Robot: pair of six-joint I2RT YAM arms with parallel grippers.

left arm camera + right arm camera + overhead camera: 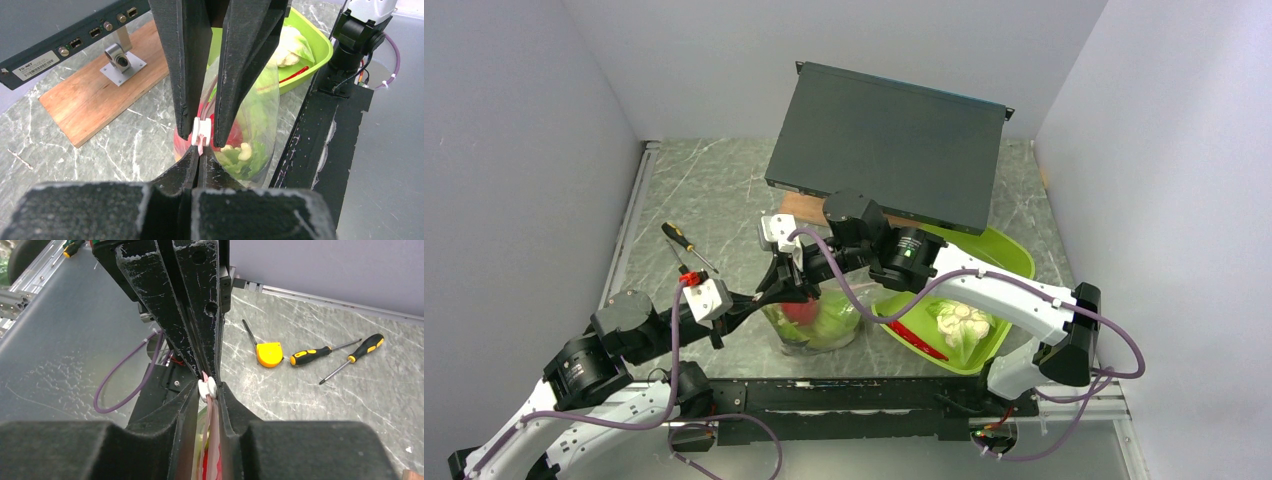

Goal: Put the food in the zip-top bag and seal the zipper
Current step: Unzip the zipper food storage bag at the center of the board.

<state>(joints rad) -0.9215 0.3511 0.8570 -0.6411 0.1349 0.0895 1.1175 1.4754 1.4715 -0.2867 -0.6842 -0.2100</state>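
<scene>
Clear plastic stands bunched near the front edge of the table (714, 190): the zip-top bag (816, 322) is held up by its mouth between both arms, with a red tomato (801, 310) and green cabbage (836, 322) inside. The left gripper (199, 157) is clamped tight on the pink zipper (212, 445) at the bag's top edge. The right gripper (207, 390) pinches the white slider (201, 130) on that strip, its fingertips just beside the left ones. Just right of the bag, the lime-green tray (1014, 258) holds white cauliflower (959, 322) and a red chili (917, 340). Two yellow-handled screwdrivers (311, 354) lie well apart from the bag on the marbled top.
</scene>
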